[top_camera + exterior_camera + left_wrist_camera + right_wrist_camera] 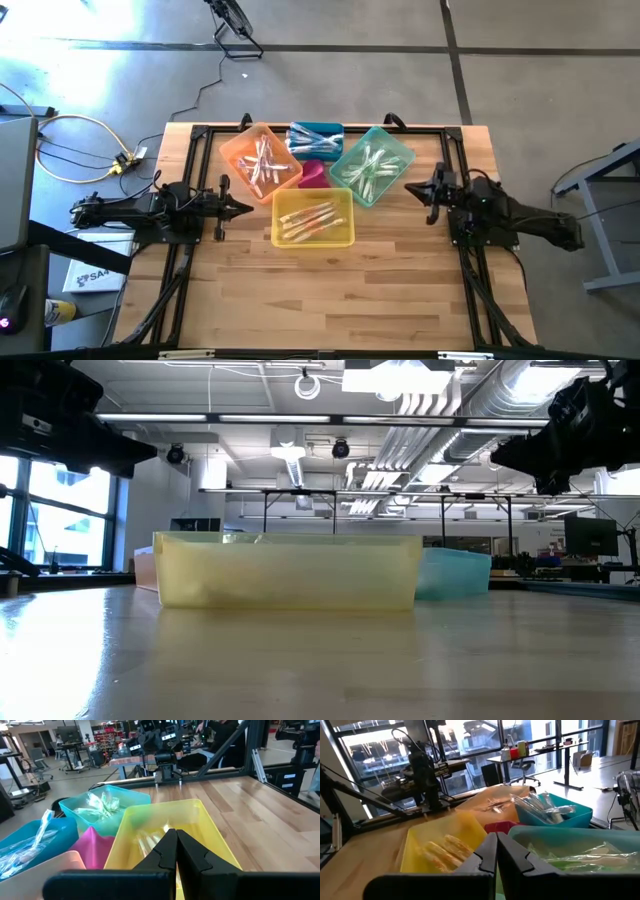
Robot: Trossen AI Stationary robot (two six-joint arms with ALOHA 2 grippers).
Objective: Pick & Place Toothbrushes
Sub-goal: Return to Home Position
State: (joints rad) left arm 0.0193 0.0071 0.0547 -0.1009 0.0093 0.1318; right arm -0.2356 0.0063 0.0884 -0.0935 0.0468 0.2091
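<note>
Wood planks are forming the table, standing on a grey concrete floor where cables are trailing. Toothbrushes are lying inside the yellow bin, orange bin, blue bin and teal bin, all crowding around a pink bin. Left hand and right hand are hovering beside the cluster, fingers pressed together, gripping nothing.
</note>
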